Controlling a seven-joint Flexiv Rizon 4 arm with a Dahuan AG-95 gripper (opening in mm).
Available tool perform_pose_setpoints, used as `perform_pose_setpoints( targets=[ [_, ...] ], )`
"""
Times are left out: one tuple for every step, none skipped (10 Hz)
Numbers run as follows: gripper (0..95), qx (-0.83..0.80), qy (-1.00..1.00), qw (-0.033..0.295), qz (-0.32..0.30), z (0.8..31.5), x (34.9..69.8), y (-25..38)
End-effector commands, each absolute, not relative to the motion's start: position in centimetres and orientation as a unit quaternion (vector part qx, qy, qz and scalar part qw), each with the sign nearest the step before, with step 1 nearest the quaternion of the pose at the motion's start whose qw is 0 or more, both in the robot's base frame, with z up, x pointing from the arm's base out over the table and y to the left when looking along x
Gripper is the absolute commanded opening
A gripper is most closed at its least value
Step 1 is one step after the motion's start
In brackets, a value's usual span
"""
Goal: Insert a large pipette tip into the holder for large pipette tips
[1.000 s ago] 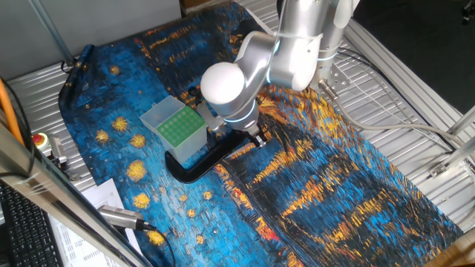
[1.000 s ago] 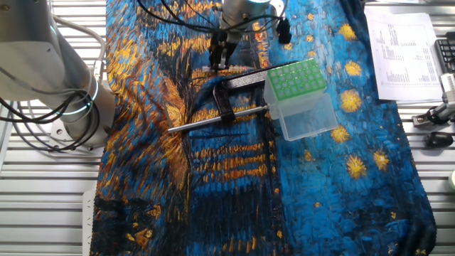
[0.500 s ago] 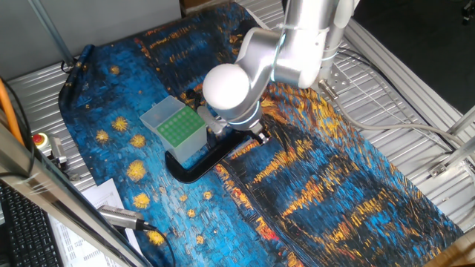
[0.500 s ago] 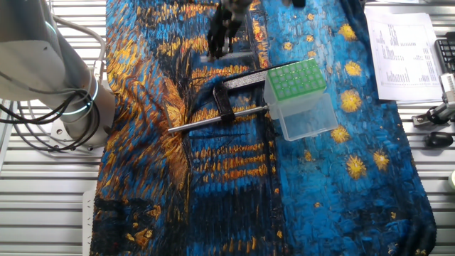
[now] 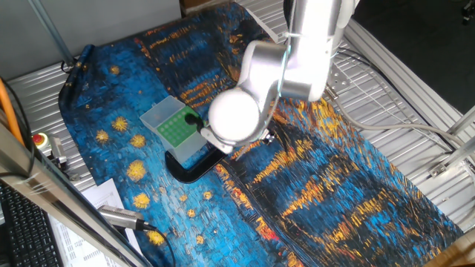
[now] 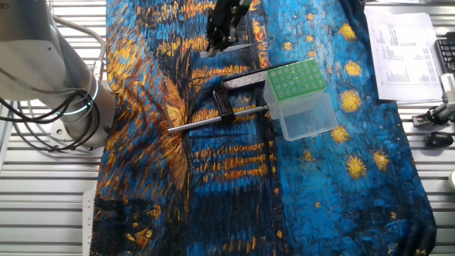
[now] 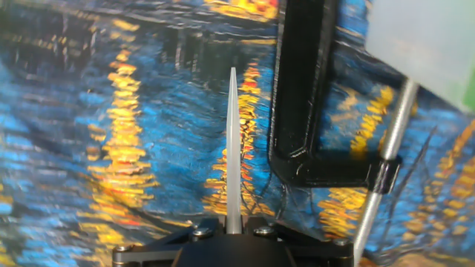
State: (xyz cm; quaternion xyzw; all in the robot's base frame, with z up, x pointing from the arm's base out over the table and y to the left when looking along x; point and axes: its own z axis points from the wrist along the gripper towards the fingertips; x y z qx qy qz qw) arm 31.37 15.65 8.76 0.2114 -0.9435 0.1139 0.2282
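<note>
In the hand view a slender whitish large pipette tip (image 7: 233, 148) sticks straight out from my gripper (image 7: 234, 225), which is shut on its base. Its point hangs above the blue and orange cloth, left of the black clamp (image 7: 300, 111). The holder for large pipette tips (image 6: 297, 78), a translucent box with a green grid top, stands to the right of the gripper (image 6: 219, 44) in the other fixed view. It also shows as the holder (image 5: 174, 127) left of the arm and as the holder's whitish corner (image 7: 430, 44). The arm's white joint hides the gripper in one fixed view.
A black C-shaped clamp (image 6: 224, 99) with a long metal rod (image 6: 213, 119) lies on the cloth against the holder's side. Papers (image 6: 402, 50) and a keyboard (image 5: 22, 230) lie off the cloth. Metal slats surround the cloth, with the arm's base (image 6: 50, 78) at its edge.
The gripper has risen off the cloth with the tip, drifting slightly away from the clamp. In one fixed view the arm's joint has swung down toward the holder.
</note>
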Motion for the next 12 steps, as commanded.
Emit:
perform_pose_setpoints(
  targets=[
    [0.0,0.274,-0.921,0.245,0.13,8.9,31.3,15.6],
    [0.0,0.316,-0.901,0.258,0.143,8.9,31.3,15.6],
    [0.0,0.328,-0.896,0.261,0.145,8.9,31.3,15.6],
    [0.0,0.336,-0.893,0.261,0.145,8.9,31.3,15.6],
    [0.0,0.344,-0.891,0.26,0.143,9.0,31.3,15.6],
    [0.0,0.35,-0.889,0.259,0.143,9.5,31.3,15.6],
    [0.0,0.361,-0.885,0.257,0.144,10.0,31.3,15.6],
    [0.0,0.376,-0.878,0.257,0.149,10.7,31.3,15.7],
    [0.0,0.384,-0.874,0.257,0.149,11.2,31.2,15.8],
    [0.0,0.383,-0.874,0.256,0.152,11.7,31.1,16.1],
    [0.0,0.387,-0.87,0.258,0.161,11.7,31.1,16.1],
    [0.0,0.396,-0.865,0.259,0.165,11.7,31.1,16.1]
  ],
)
